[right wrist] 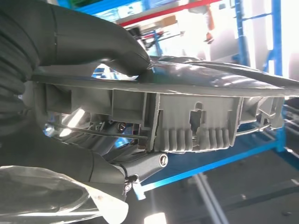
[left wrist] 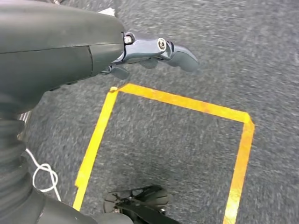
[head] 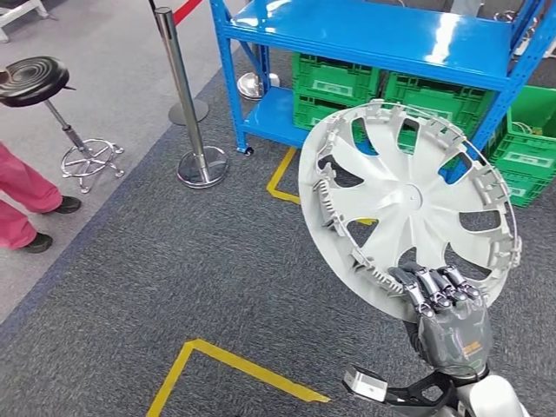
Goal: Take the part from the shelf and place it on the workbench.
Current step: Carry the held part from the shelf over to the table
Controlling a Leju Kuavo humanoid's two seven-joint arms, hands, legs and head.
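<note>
A: Where the right hand (head: 446,304) comes up at the lower right of the head view, its fingers (head: 426,282) curl over the lower rim of the part (head: 407,204), a silver-grey wheel cover, grasping it and holding it up on edge above the carpet (head: 216,287).

B: And the right wrist view?

A: It shows what the head view cannot: the part's (right wrist: 183,121) rim edge-on, with its ribbed clips and a thin wire ring, pinched between the thick grey thumb (right wrist: 102,44) and a darker finger beneath.

B: The left hand?

A: In the left wrist view the left hand (left wrist: 155,51) holds nothing, its fingers stretched out above a rectangle of yellow tape (left wrist: 176,100) on the carpet.

B: Any writing?

A: A small orange mark on the back of the right hand, and white labels on the green crates (head: 334,82); all too small to read.

B: What is in the crates?

A: Cannot tell. They sit on the lower level of the blue shelf (head: 367,39), behind the part. Two more crates stand at the right edge. At the upper left are a chrome barrier post (head: 187,104), a black stool (head: 33,80) and a person's pink trouser legs (head: 23,195).
</note>
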